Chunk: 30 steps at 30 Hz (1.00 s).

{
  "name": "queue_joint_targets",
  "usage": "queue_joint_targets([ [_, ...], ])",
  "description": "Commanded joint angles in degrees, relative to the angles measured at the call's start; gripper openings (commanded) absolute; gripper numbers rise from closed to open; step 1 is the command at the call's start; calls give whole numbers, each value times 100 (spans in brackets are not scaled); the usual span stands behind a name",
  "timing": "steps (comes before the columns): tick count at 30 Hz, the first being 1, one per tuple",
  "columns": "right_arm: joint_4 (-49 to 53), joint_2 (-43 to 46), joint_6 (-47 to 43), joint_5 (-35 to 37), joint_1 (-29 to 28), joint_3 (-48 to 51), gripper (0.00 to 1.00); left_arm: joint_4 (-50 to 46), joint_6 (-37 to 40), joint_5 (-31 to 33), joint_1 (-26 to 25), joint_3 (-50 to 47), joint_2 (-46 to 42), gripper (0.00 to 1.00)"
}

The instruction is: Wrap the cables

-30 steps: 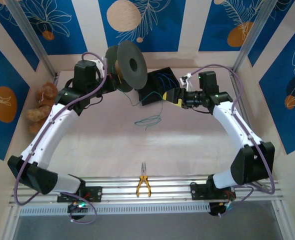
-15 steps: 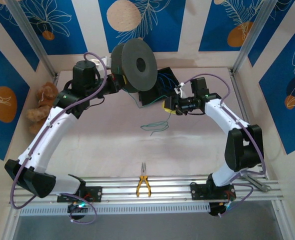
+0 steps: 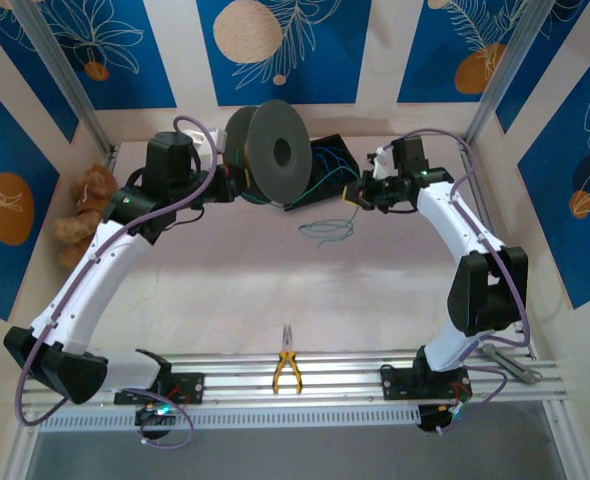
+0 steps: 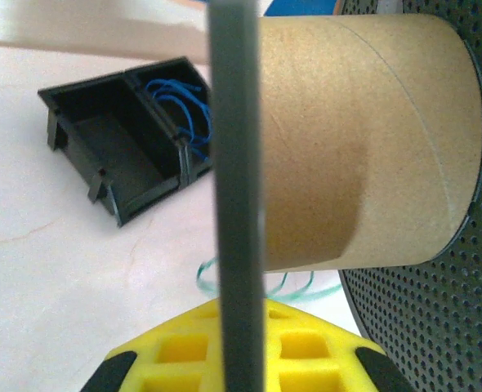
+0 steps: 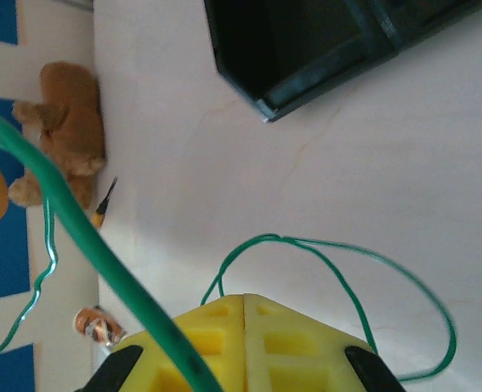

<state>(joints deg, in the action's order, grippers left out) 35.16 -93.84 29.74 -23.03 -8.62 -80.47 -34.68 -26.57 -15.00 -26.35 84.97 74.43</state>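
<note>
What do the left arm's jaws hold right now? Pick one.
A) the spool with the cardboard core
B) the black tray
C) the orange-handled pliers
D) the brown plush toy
A: in the left wrist view the yellow jaws pinch the dark flange of the spool, while the pliers lie on the rail by the arm bases.

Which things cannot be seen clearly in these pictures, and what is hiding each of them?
- Right wrist view: the green cable is blurred near the lens; whether the shut right gripper pinches it is unclear. The top edge cuts off the black box.
- Left wrist view: the spool hides part of the blue cables.
- Top view: the cable ends are too small.
</note>
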Motion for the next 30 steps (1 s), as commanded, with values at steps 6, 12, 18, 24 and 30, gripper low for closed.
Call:
queue_joint_targets([
  [6,1069,-503,-379,597,203,-1641,0,-451,809,-288,-240,-381,-355,0],
  [12,1653,-1077,-619,239,144,-2843,0,-750,1129,143,-552,-570,-275,0],
  [18,2254,-1161,-981,-353,-219,-3669,0,-1383,1568,1462,-901,-265,286,0],
  [24,3113,-1182,-1448,-650,-840,-4381,0,-1669,1878,2563,-1022,123,792,0],
  [30,3970,-1248,-1875,-776,-1431,-5093,0,-1948,2066,3414,-1043,555,1206,0],
])
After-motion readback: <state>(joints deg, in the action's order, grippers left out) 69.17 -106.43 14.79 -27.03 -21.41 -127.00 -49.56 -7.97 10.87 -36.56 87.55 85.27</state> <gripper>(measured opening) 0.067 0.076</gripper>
